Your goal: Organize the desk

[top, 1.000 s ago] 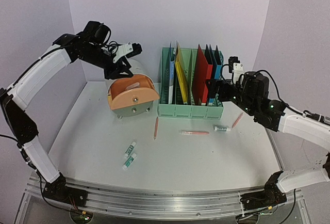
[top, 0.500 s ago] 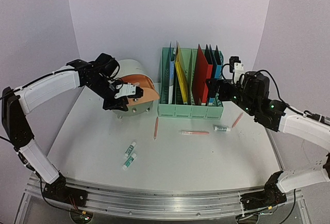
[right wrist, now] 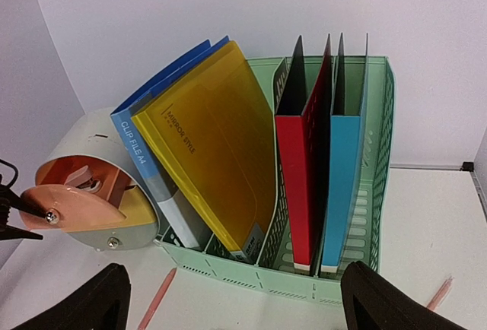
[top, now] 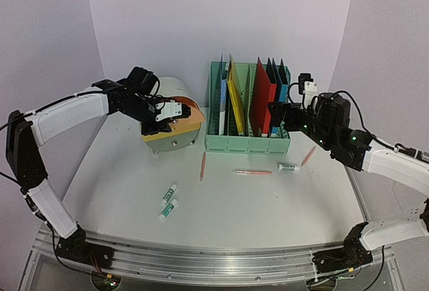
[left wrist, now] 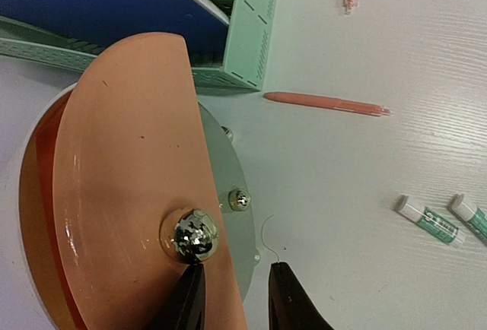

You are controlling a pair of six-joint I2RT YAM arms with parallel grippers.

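The white desk (top: 255, 210) holds loose pens and tubes. My left gripper (top: 165, 118) is at the front of the round grey drawer unit (top: 175, 140). In the left wrist view it (left wrist: 236, 299) is open, one finger (left wrist: 189, 299) resting just under the silver knob (left wrist: 195, 235) of the orange drawer front (left wrist: 122, 178), the other over the bare desk (left wrist: 380, 155). My right gripper (top: 278, 120) hovers open and empty at the right front of the mint-green file rack (top: 247, 145). In its wrist view it (right wrist: 236, 292) faces the rack (right wrist: 304, 288).
On the desk lie two white-green tubes (top: 169, 194) (top: 169, 207), an orange pencil (top: 202, 165), a pink pen (top: 253, 171), another tube (top: 288, 167) and a pink pen (top: 308, 155). The rack holds blue, yellow (right wrist: 217, 140), red (right wrist: 304, 178) and light blue folders. Lilac walls enclose the desk.
My left gripper came down from above the drawer unit to its front. The orange drawer front has swung back in, showing the yellow front below. The right arm has not moved.
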